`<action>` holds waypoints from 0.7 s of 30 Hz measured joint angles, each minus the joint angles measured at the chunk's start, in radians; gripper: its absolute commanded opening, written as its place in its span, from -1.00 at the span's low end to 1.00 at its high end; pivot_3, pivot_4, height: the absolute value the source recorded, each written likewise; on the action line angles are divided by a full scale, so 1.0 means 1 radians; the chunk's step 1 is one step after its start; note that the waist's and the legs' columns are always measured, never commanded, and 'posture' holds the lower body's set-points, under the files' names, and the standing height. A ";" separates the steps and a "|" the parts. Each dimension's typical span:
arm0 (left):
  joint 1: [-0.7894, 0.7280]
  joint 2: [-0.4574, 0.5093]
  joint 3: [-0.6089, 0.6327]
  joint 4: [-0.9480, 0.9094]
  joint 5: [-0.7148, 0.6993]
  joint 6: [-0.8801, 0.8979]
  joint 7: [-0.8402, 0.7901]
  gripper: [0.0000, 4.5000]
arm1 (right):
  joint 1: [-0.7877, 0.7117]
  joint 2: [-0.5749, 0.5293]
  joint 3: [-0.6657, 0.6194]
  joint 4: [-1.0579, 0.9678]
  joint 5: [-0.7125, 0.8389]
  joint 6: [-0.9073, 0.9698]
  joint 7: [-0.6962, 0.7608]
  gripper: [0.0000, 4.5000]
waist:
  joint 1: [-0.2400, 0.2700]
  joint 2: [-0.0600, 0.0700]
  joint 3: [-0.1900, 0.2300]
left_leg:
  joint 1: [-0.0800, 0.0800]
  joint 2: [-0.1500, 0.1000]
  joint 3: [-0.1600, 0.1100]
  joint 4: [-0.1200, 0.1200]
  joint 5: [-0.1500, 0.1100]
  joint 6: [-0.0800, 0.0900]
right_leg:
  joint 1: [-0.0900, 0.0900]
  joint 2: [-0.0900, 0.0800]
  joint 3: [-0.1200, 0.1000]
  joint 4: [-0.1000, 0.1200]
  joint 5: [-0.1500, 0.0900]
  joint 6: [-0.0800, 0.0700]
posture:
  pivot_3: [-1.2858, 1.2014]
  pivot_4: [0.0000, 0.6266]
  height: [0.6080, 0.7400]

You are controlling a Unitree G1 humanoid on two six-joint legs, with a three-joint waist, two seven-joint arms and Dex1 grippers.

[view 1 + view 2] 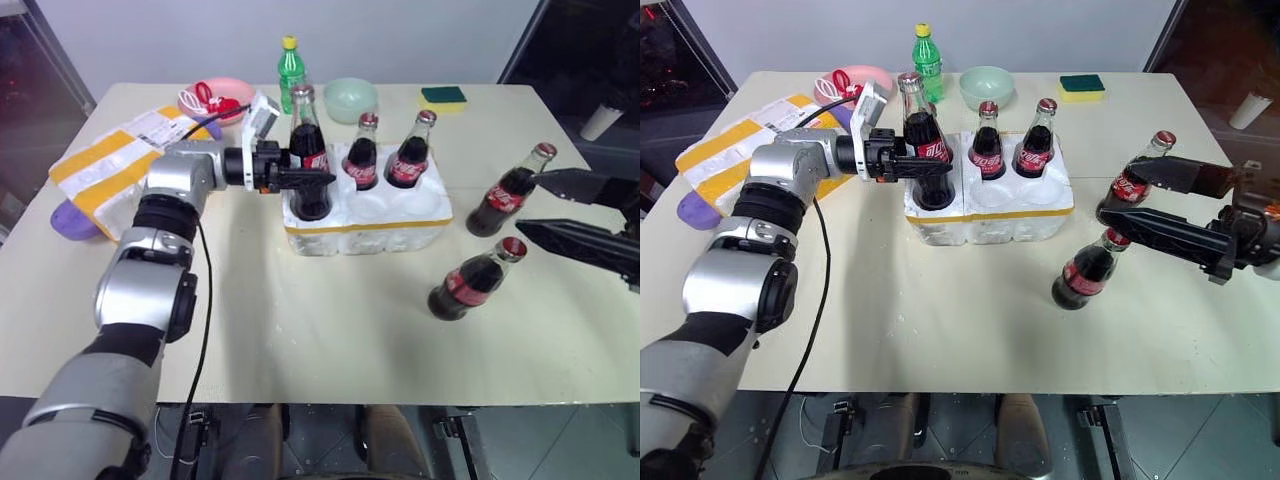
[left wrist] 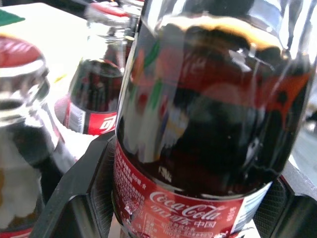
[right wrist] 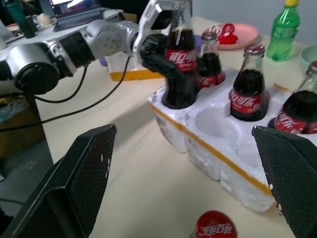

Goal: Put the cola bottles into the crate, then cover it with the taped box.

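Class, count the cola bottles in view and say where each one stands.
6. Three stand in the crate's rear wells, one is held by the left gripper at its front-left well, two on the table.

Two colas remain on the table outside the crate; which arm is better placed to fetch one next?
Right. Its open end effector is already near the two loose cola bottles on that side, while the left end effector is shut on a bottle at the crate.

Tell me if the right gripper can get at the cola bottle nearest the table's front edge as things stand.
Probably yes. The right gripper is open, the nearest cola bottle stands upright just below its lower finger, and only bare table surrounds it; the other loose bottle stands apart behind.
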 measured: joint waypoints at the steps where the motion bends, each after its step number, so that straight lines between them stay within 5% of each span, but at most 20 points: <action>1: 0.003 0.004 -0.011 -0.006 0.018 -0.022 -0.006 0.26 | 0.001 0.000 0.000 0.002 -0.001 -0.002 -0.002 1.00 | 0.000 0.000 0.000 | 0.000 0.000 0.000 0.000 0.000 0.000 | 0.000 0.000 0.000 0.000 0.000 0.000 | 0.03 -0.52 0.98; 7: 0.118 -0.012 -0.056 -0.087 0.095 -0.212 0.039 0.26 | 0.030 0.021 0.017 0.001 -0.062 -0.054 0.003 1.00 | -0.004 0.000 0.000 | 0.001 0.000 0.000 0.000 0.000 0.000 | 0.000 0.000 0.000 0.000 0.000 0.000 | 0.03 -0.52 0.98; 10: 0.138 -0.029 -0.051 -0.081 0.112 -0.215 0.118 0.92 | 0.029 0.023 0.039 0.011 -0.080 -0.078 0.008 1.00 | -0.006 0.000 0.000 | 0.001 0.000 0.000 0.001 0.000 0.000 | 0.001 0.000 0.000 0.001 0.000 0.000 | 0.03 -0.52 0.98; 11: 0.137 -0.031 -0.047 -0.081 0.114 -0.214 0.141 0.98 | 0.025 0.023 0.050 0.018 -0.088 -0.084 0.010 1.00 | -0.003 0.000 0.000 | 0.002 0.000 0.000 0.001 0.000 0.000 | 0.002 0.000 0.000 0.001 0.000 0.000 | 0.03 -0.52 0.98; 21: 0.222 0.014 0.023 -0.276 0.012 -0.018 0.148 0.98 | 0.025 0.000 0.048 0.077 -0.166 -0.108 0.064 1.00 | -0.002 0.001 0.000 | 0.002 0.000 -0.001 0.001 0.000 0.000 | 0.002 0.000 0.000 0.001 0.000 0.000 | 0.03 -0.52 0.98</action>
